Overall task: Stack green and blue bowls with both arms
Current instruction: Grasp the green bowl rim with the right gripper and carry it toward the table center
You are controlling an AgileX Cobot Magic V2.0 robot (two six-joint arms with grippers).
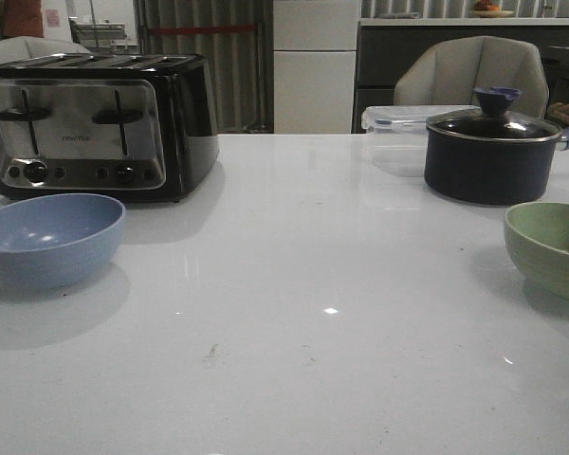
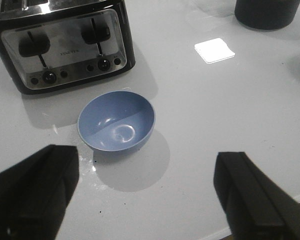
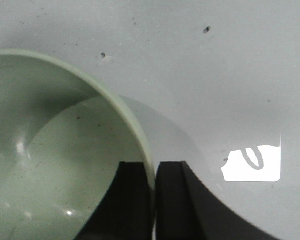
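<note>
Sage-green matte bowl (image 3: 50, 165) has its rim pinched by the right hand (image 3: 155, 200) for lifting; the left hand (image 2: 150, 200) gapes wide above the dusty-blue bowl (image 2: 116, 121).

white table (image 1: 294, 284) | on it: toaster (image 1: 95, 123), blue bowl (image 1: 49, 237), green bowl (image 1: 553, 248), pot (image 1: 491, 152), container (image 1: 394, 137)

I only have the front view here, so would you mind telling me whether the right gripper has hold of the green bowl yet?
Observer: Yes. In the right wrist view the right gripper is shut on the green bowl, one finger inside the rim, one outside.
Operator: Thank you. And the left gripper?
Observer: The left gripper is open and holds nothing, above the table short of the blue bowl.
Operator: Is anything in that blue bowl?
Observer: No, it is empty, upright beside the toaster.
</note>
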